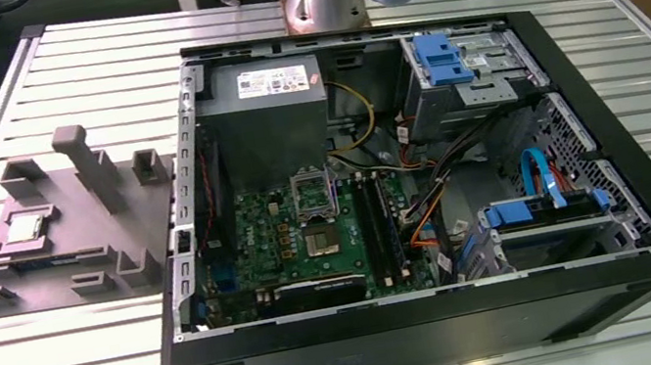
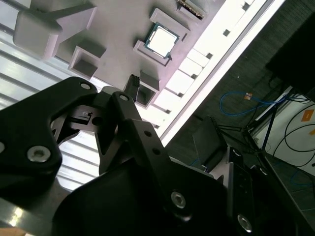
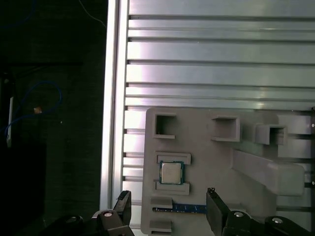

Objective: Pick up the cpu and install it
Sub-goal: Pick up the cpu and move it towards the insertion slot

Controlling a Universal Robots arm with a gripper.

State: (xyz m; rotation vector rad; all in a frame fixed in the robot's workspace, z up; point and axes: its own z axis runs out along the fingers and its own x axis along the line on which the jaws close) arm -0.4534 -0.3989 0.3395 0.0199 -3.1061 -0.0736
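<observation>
We see the chip [image 1: 26,227] lying on the block [image 1: 109,236], which rests on the table [image 1: 50,359] at the exterior view's left of the computer case [image 1: 456,327]; the circuit board [image 1: 288,246] lies inside the case, on its side nearest the block.

Exterior high; both wrist views above cpu [image 3: 171,172].

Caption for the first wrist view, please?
Open gripper hovers near the cpu, which rests in a grey block on the slatted metal table.
</observation>
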